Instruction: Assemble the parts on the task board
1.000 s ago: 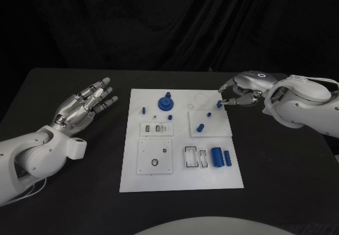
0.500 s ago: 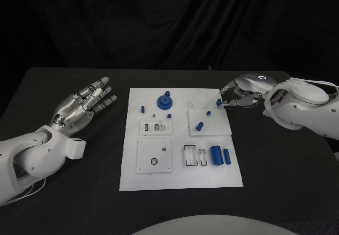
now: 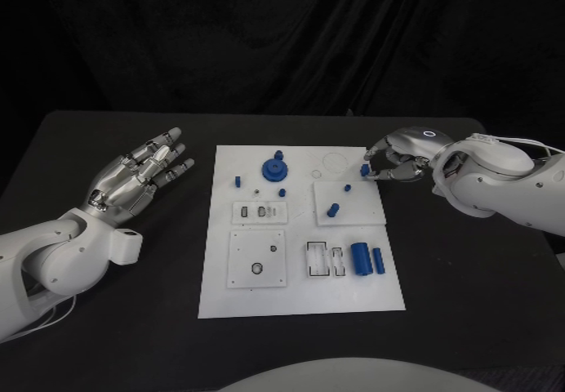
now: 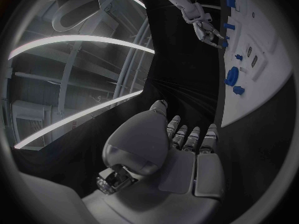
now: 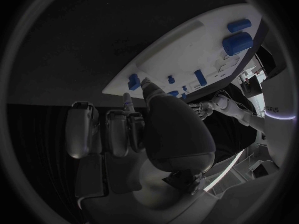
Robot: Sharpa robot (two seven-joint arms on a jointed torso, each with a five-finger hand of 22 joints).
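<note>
A flat black table (image 3: 141,327) with a matte top takes up most of the floor of the scene, its far edge running straight across near the back. Behind it hangs a black cloth backdrop (image 3: 236,57), falling in soft folds and closing off the whole rear. From the left wrist view the dark table surface (image 4: 249,149) shows again, and above it pale curved ceiling beams (image 4: 81,40) sweep overhead.

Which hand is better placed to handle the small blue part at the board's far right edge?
Right. The right hand has its fingers at the small blue part on the white task board; the left hand lies open off the board.
</note>
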